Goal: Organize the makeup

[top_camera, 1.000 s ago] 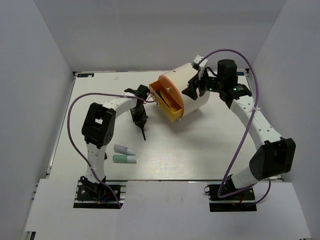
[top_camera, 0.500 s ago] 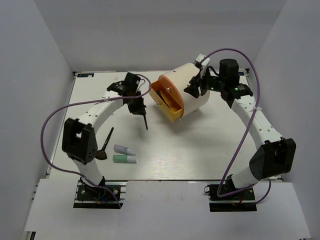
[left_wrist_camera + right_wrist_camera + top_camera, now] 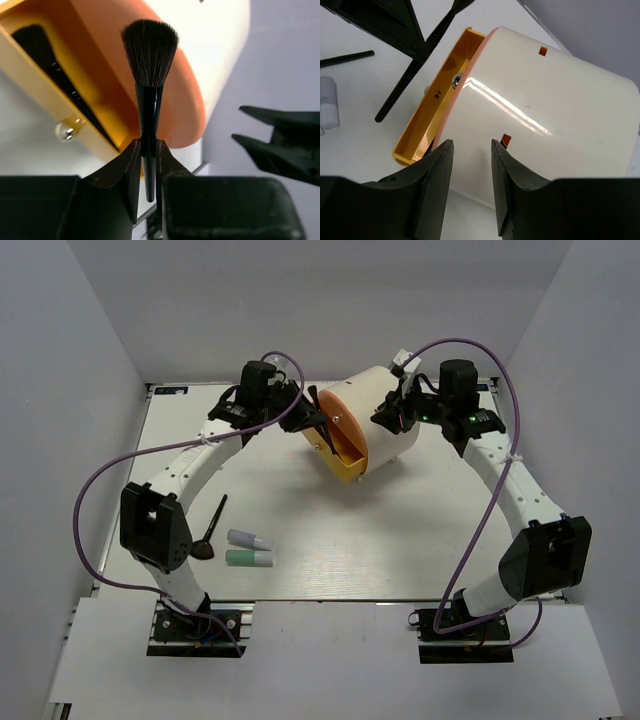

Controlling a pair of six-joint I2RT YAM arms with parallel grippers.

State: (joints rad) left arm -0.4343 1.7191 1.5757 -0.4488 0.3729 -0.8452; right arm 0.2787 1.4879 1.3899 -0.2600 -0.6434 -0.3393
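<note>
Left gripper (image 3: 146,146) clamped on brush (image 3: 149,65) handle, bristles ahead, beside the open drawer (image 3: 35,85). Right gripper (image 3: 470,150): jaws narrowly apart, drum (image 3: 545,100) just beyond the fingertips.

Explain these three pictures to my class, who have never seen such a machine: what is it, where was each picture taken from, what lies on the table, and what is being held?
These are two robot arms bolted to a white table, each ending in a two-finger gripper. The wide picture looks down from above; the other two come from small cameras on the wrists. The left gripper pinches a black makeup brush and holds it at the open yellow drawer of a big cream drum. The right gripper is over the drum, jaws slightly apart, holding nothing I can see. On the table lie another brush, a lavender tube and a green tube.
</note>
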